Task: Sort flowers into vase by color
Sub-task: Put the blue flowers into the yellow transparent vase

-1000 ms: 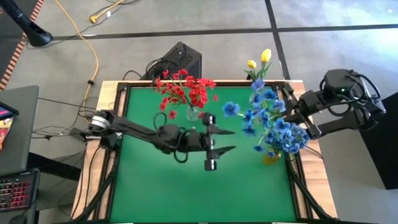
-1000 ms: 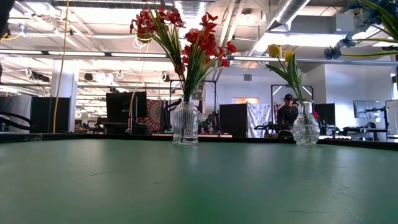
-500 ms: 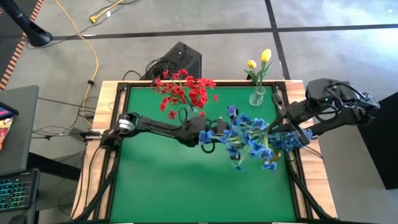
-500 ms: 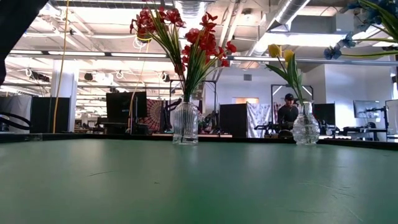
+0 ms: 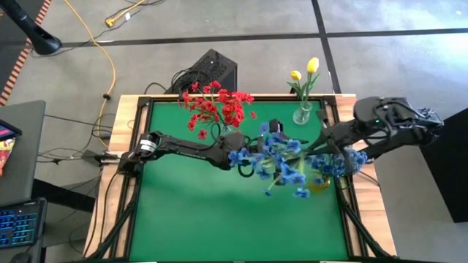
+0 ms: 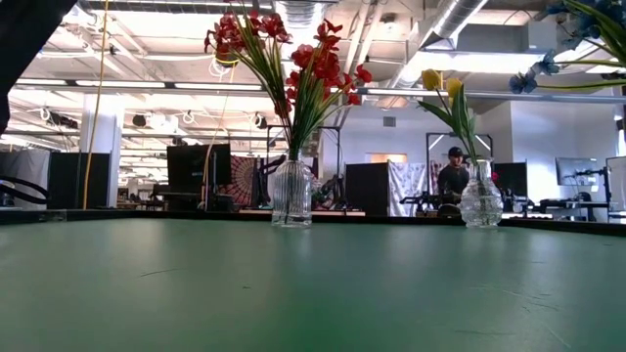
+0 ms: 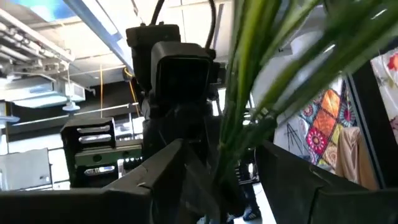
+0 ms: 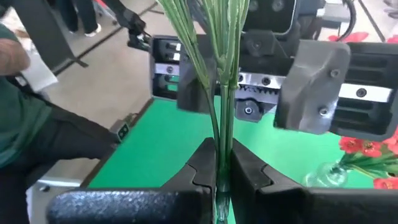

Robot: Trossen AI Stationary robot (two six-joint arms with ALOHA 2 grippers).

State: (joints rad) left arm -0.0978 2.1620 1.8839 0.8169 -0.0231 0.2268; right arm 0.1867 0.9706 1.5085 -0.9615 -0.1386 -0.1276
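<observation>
right pincer [image 8: 216,163]: clenched on blue flowers [image 5: 289,164] stems | left pincer [image 7: 217,168]: released, straddling stems

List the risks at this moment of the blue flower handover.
1. The right gripper is shut on the thin green stems of the blue flower bunch, while the left gripper is open around them; releasing before it shuts could drop the bunch.
2. The blooms spread wide near the ribbed glass vase of red flowers; swinging them might snag it.
</observation>
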